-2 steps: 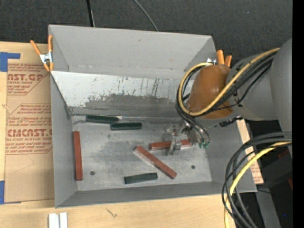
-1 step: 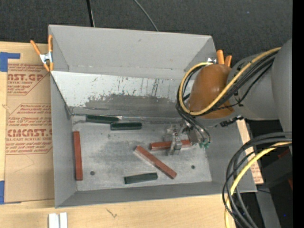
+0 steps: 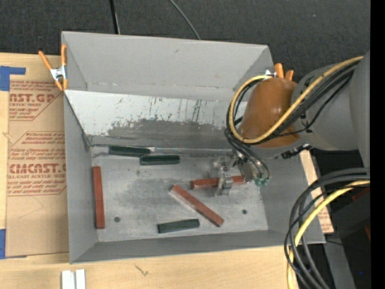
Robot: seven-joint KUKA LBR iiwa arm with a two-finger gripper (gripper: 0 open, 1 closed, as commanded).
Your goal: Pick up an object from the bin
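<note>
Gripper (image 3: 224, 182) over short red-brown bar (image 3: 203, 184) near bin's (image 3: 78, 161) right wall | opening: cannot tell | likely risk: off-centre grip lets bar pivot, slipping onto longer red-brown bar (image 3: 195, 205).

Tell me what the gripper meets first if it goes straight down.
Probably the short red-brown bar lying right under the gripper, in the right part of the bin; the gap between them is unclear.

Red bar (image 3: 201, 183): right part was covered by the gripper (image 3: 225, 184).
Arm (image 3: 337, 107): was cut off at the right edge.
</note>
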